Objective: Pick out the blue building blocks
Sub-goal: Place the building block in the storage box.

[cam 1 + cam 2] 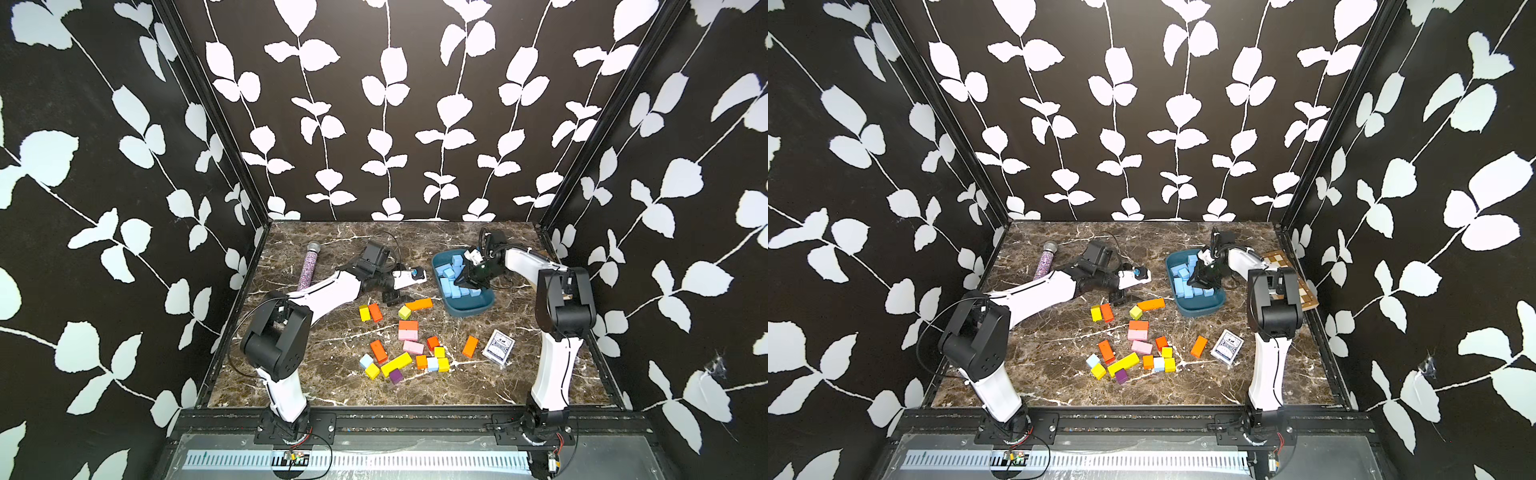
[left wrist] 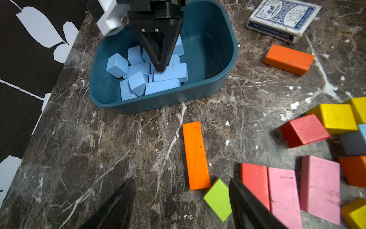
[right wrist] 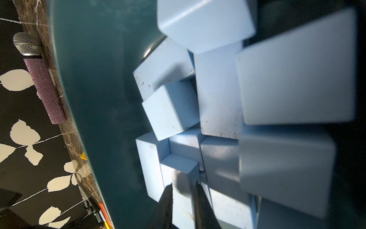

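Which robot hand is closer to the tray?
Right. The right gripper is inside the teal tray, over the blue blocks; the left gripper is outside, by the lime block.

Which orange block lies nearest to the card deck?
The lone orange block beside the deck; the others lie clearly farther from it.

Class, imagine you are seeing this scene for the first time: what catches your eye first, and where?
A teal tray at the table's far right, heaped with blue blocks, the right arm's fingers dipped among them. Mid-table lies a bright scatter of orange, yellow and pink blocks. White-leafed black walls surround it.
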Controlling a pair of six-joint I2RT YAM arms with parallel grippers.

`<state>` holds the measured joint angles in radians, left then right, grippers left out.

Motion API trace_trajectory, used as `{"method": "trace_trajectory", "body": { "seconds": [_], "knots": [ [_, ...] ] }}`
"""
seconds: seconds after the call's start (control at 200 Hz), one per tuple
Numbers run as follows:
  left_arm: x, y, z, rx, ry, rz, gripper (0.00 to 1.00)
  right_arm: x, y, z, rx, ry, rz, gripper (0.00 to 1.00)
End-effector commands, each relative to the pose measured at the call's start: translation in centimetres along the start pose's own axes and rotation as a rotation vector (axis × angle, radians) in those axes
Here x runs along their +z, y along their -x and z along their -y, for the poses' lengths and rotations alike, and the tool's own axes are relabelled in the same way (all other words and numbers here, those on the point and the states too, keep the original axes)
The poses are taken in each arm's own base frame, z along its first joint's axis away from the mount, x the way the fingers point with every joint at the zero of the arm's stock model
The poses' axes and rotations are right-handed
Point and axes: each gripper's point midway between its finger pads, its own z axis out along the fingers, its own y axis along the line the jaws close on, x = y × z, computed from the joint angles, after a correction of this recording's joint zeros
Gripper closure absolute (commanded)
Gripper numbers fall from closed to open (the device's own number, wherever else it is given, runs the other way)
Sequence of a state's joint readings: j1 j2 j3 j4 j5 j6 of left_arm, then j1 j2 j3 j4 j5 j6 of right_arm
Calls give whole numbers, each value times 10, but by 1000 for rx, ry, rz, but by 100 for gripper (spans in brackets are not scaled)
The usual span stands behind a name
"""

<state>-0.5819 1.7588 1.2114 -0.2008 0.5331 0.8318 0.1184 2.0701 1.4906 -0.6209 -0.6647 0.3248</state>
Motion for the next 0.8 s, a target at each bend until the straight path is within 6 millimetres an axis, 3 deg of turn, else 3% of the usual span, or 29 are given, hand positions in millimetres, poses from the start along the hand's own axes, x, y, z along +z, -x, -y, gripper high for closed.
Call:
{"method": "trace_trajectory", "body": {
  "seconds": [0.0,0.235,0.405,0.545,0.6,0.795],
  "knots": [
    [-3,5,3,5,-13,9,24,-5,9,-9,-18,-2,33,80],
    [-5,5,2,6,-6,9,24,-36,8,-18,-49,-62,91,70],
    [-7,4,3,4,-4,6,24,-54,-15,-18,-42,-123,107,73],
    [-9,1,4,0,-3,3,24,-48,-42,-21,-36,-160,75,80],
    [-9,0,5,-4,-5,0,24,-36,-61,-12,-18,-186,30,83],
    [-11,-2,5,0,-3,-1,24,-10,-77,-5,-4,-216,-30,85]
  ]
}}
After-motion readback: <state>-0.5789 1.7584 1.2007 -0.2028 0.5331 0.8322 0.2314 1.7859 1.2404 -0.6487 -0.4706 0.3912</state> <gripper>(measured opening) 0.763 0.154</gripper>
